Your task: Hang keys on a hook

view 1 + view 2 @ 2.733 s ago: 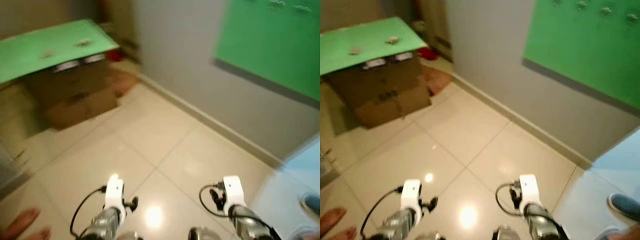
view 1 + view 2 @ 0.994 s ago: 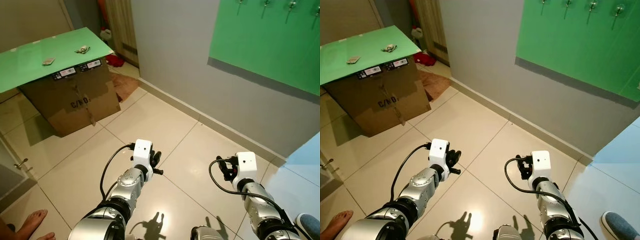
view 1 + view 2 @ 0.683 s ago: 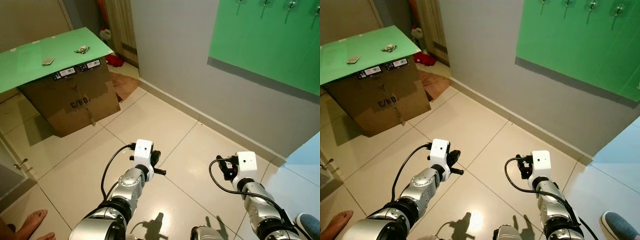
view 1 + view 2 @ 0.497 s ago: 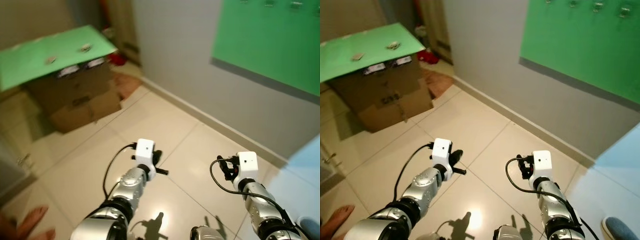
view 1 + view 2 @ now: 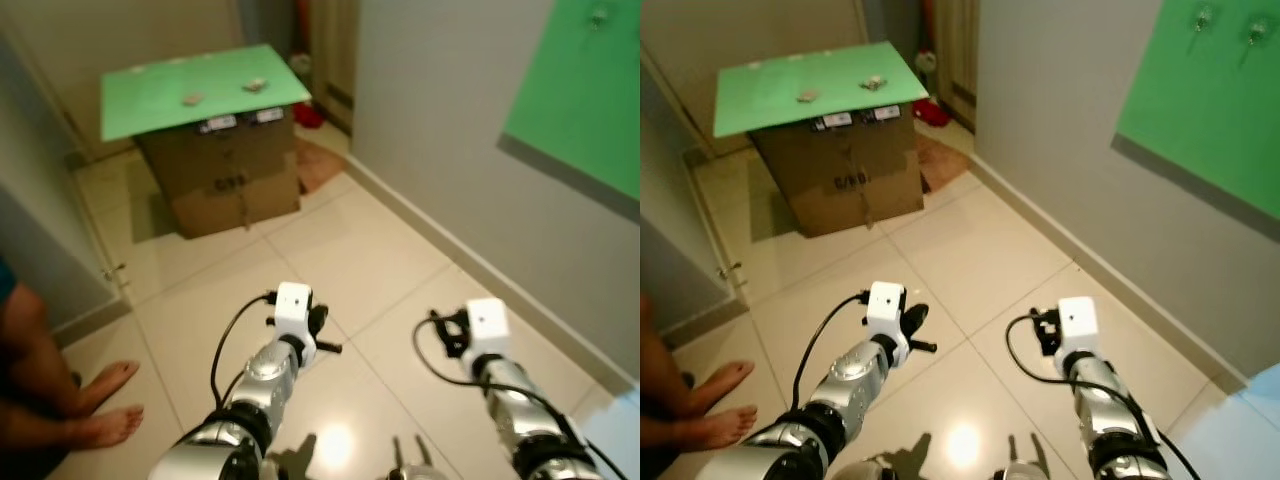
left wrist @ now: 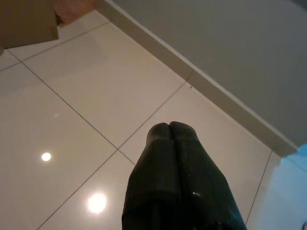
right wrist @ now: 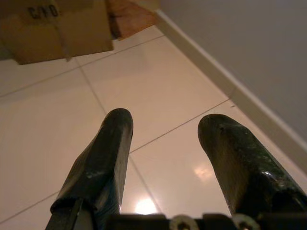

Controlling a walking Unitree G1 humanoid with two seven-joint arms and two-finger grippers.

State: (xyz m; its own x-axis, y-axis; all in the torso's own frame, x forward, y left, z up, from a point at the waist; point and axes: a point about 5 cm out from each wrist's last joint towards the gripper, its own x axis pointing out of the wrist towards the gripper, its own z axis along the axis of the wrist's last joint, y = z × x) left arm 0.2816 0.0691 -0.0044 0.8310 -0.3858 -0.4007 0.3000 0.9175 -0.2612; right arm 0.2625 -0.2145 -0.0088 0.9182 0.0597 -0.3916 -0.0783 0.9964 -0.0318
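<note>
Two small key-like objects (image 5: 872,83) (image 5: 806,96) lie on the green top (image 5: 770,80) of a cardboard box (image 5: 845,170) far ahead. A green panel (image 5: 1210,110) on the right wall carries metal hooks (image 5: 1203,18) near its upper edge. My left gripper (image 6: 170,128) is shut with nothing in it and hovers over the tiled floor. To its right my right gripper (image 7: 167,120) is open and empty, also above the floor. Both are far from the box and from the hooks.
A person's bare feet (image 5: 715,400) and leg (image 5: 30,340) stand at the left edge. Another grey wall lines the left side. The grey wall with a skirting board (image 5: 1090,265) runs along the right. A brown mat (image 5: 940,155) lies beside the box.
The whole picture has swung left: the box sits nearer the middle, the green wall panel has slid right, and the person's leg has come into view. Both arms have moved and risen, and the left gripper has closed.
</note>
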